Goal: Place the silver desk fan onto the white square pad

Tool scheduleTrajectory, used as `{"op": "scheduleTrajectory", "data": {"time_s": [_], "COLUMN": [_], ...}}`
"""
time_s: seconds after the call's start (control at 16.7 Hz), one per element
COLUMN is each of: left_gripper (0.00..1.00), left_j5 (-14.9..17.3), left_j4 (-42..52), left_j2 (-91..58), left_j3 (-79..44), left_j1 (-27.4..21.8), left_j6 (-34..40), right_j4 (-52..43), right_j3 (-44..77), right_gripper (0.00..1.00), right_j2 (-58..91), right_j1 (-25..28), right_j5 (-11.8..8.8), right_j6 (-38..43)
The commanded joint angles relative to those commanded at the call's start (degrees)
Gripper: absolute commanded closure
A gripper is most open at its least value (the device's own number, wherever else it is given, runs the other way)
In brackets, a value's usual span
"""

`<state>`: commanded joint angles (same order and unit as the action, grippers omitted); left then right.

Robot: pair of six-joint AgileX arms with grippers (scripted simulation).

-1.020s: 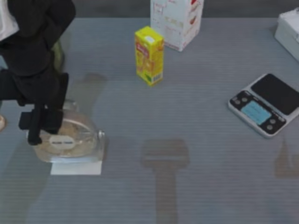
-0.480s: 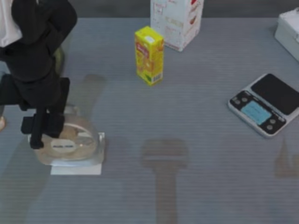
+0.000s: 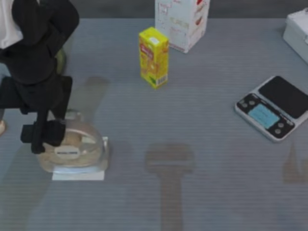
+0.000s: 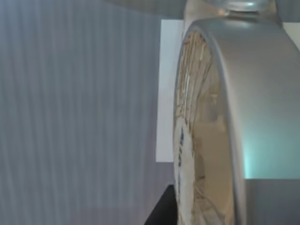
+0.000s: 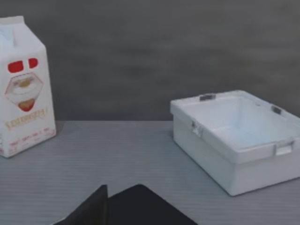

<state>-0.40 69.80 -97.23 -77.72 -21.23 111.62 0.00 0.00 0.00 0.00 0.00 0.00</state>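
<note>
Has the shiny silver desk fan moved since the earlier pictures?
Hardly: the shiny silver desk fan sits in nearly the same spot on the thin white square pad, judged against the yellow carton.

Yellow carton, white carton — scale, bin

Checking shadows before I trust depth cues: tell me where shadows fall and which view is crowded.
Top view: soft arm-shaped shadows lie on the table at centre and right edge. Left wrist view: the silver desk fan fills the right side of the frame, with the white square pad behind it.
</note>
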Motion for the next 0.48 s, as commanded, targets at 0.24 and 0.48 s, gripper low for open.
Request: {"op": "scheduleTrajectory", "data": {"time_s": [0.24,0.48], "left_gripper": [0.0,0.0], "left_j5": [0.0,0.0], "left_j4": [0.0,0.0], "left_j2": [0.0,0.0], "left_j3": [0.0,0.0], "left_j1": [0.0,0.0], "left_j6": [0.0,0.0], "right_j4": [0.0,0.0], "right_j3": [0.0,0.0], "right_gripper": [0.0,0.0], "right_j2": [0.0,0.0], "right_j1": [0.0,0.0], "right_j5": [0.0,0.0], "right_j6": [0.0,0.0]}}
